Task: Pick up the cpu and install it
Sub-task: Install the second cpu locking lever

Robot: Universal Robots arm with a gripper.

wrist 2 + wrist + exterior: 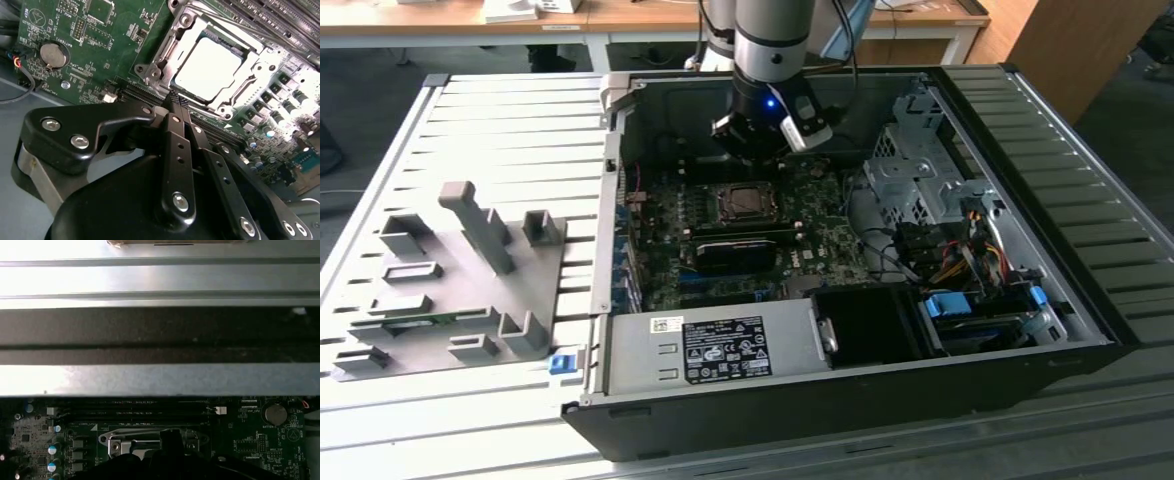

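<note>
The cpu [207,67], a small flat square chip with a bright silvery metal top, already lies inside the dark square metal-framed socket [150,70] on the green motherboard [75,30], its edges level with the frame as far as the second wrist view shows. In the exterior view the same socket [744,203] sits near the middle of the board inside the open black computer case [854,400], which rests on the slatted grey worktop [494,130].

The black gripper [175,97] hangs just beside the socket, fingers pressed together and pinching nothing, its tips close to the frame's near edge but apart from the chip.

I judge the placing done and the seating the point to watch: the chip should lie flat with no corner riding up. Any move here wants to be straight and gentle, clear of the round silver coin battery [53,55] and the memory slots [135,412] nearby.
</note>
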